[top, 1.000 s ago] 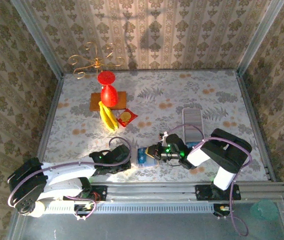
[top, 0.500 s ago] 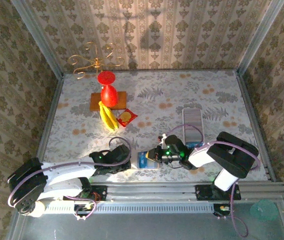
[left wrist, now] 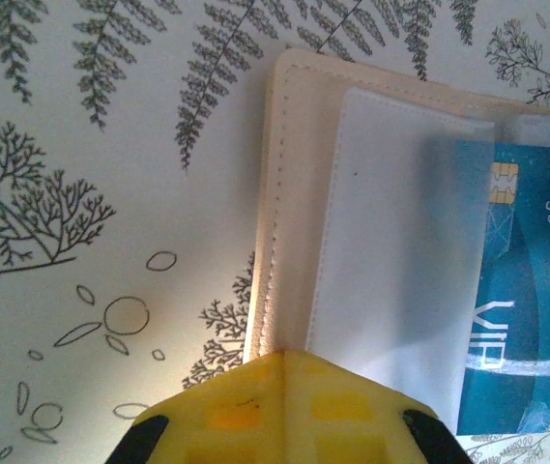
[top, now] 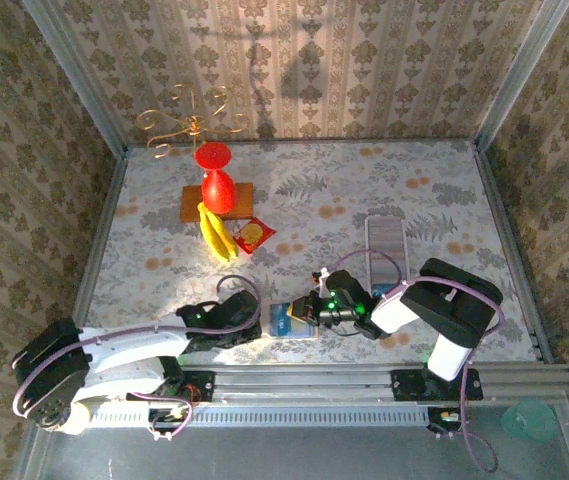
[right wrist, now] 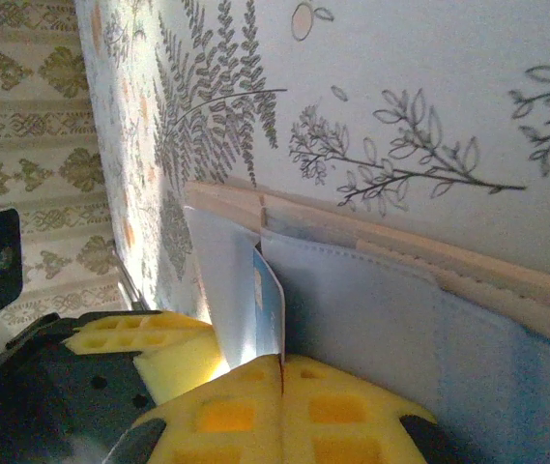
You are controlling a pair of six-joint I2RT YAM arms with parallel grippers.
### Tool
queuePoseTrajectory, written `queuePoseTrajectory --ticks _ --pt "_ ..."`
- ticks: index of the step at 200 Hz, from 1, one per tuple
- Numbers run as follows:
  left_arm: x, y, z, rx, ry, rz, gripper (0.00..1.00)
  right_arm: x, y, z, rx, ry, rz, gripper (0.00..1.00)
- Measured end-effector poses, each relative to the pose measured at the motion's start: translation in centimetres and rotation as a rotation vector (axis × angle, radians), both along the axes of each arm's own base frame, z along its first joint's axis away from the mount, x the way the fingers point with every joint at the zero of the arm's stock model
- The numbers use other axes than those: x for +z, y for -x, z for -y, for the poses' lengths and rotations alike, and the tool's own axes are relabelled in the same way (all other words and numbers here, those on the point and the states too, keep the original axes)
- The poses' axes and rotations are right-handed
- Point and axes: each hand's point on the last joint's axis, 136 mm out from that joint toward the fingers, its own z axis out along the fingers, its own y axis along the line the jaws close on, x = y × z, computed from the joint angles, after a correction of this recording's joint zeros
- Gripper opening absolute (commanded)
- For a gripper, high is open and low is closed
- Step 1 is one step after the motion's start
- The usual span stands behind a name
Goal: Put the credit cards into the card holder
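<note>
Right gripper (right wrist: pixel 281 360) is pinching shut on the trailing edge of the blue credit card (left wrist: pixel 516 319), looks like, and feeding it under the clear sleeve (left wrist: pixel 400 251) of the card holder (left wrist: pixel 294 174), which is lying open on the table right ahead of both sets of fingertips. Left gripper (left wrist: pixel 284 356) is closed up tight, its tips seemingly bearing on the holder's edge just in front of it. I'm thinking the trick is keeping the card square to the pocket mouth and pushing slowly while the left is pinning the holder. Versus a second ago, less blue is showing and the right gripper is sitting closer to the left one
</note>
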Motion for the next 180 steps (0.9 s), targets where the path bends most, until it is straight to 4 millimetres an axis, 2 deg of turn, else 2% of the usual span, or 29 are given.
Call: queuePoseTrajectory --ticks 21,44,67,103,180 --pt "0.3 0.3 -0.4 0.007 0.007 -0.002 0.21 0.0 0.2 -0.2 0.009 0.003 -0.002 0.0" --pt "1.2 0.2 -0.7 0.024 0.041 0.019 0.25 -0.2 0.2 -0.3 0.013 0.017 -0.009 0.0" --pt "1.5 0.2 -1.0 0.042 0.074 0.035 0.23 -0.1 0.3 -0.3 0.019 0.036 -0.004 0.0" --pt "-0.1 0.8 -2.0 0.062 0.054 0.01 0.19 -0.1 0.5 -0.5 0.034 0.065 -0.001 0.0" --pt "-0.6 0.5 -1.6 0.07 0.056 0.005 0.12 0.5 0.3 -1.7 0.069 0.139 0.022 0.0"
